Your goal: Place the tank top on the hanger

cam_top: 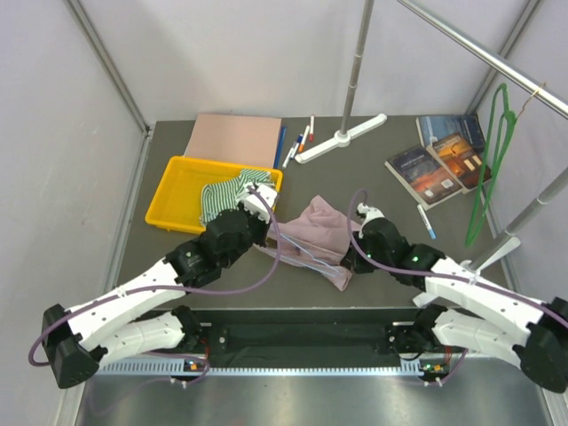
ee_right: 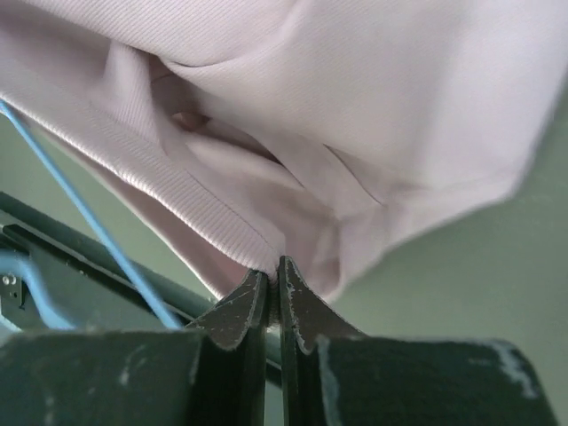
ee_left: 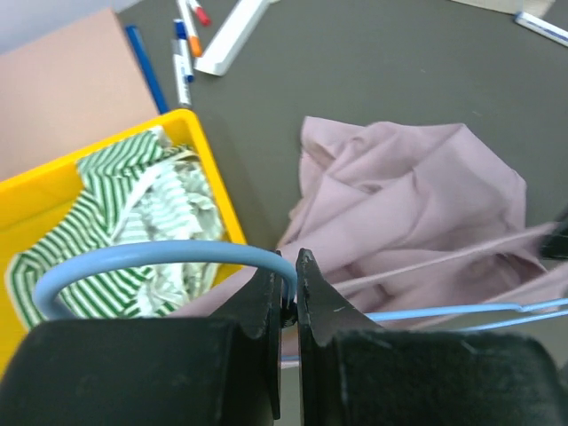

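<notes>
- Left hand: fingers pressed together on the hanger, pinching the light-blue wire right where the hook curves off. Judged purpose: steady the frame so the cloth can be worked onto it.
- The hanger's long wires run from that grip toward the tank top, low over the counter.
- Tank top lies crumpled mid-counter between the two arms, just beside the yellow tray that holds the green-and-white striped cloth.
- Right hand: fingers pressed together, a ribbed edge of the pink fabric caught at their tips. Judged purpose: lift or spread that edge so the wire can pass into an opening.
- Garment not yet on the hanger, as far as shows; wire sits across the top of the folds.
- Hard to tell: which edge is pinched (hem, neckline or armhole), since the wrist view is filled with cloth.
- Hidden: whether the wire reaches under the fabric, and where the thin straps lie.
- From above, both hands are largely masked by their own wrists and cables.
</notes>
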Controlling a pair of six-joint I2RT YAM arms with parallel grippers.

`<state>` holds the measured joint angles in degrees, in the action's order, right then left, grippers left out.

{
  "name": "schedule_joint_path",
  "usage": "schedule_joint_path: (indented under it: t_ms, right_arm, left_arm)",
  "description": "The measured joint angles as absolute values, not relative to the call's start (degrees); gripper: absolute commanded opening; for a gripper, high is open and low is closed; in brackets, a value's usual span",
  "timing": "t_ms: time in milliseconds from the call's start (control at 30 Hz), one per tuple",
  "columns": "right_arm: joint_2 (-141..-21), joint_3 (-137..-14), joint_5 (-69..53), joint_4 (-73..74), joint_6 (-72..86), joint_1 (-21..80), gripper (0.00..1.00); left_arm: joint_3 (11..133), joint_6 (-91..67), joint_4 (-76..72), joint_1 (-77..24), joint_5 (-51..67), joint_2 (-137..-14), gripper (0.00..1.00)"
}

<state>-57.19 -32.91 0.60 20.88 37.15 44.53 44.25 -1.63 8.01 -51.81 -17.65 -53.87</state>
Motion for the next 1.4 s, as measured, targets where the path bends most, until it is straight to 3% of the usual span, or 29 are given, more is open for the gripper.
schedule_joint_path:
  t_ms: [567,1000,1400]
  right_arm:
    - [-43.64,-37.26,0.12,36.53,37.12,44.51,0.00]
    - [-48.62,-40.77,-2.04,29.34,38.85,49.39,0.00]
    - [-55.99,-49.32,3.03,25.98,38.48,52.77,0.00]
  left_arm:
    - [44.93,1.61,5.74,-51.79,-26.41,-54.30,0.00]
    - [44.77,-1.98,0.56,-51.81,-23.35,-56.53,0.00]
    - [43.29,-4.45,0.03,-51.81,-21.28,-55.53,0.00]
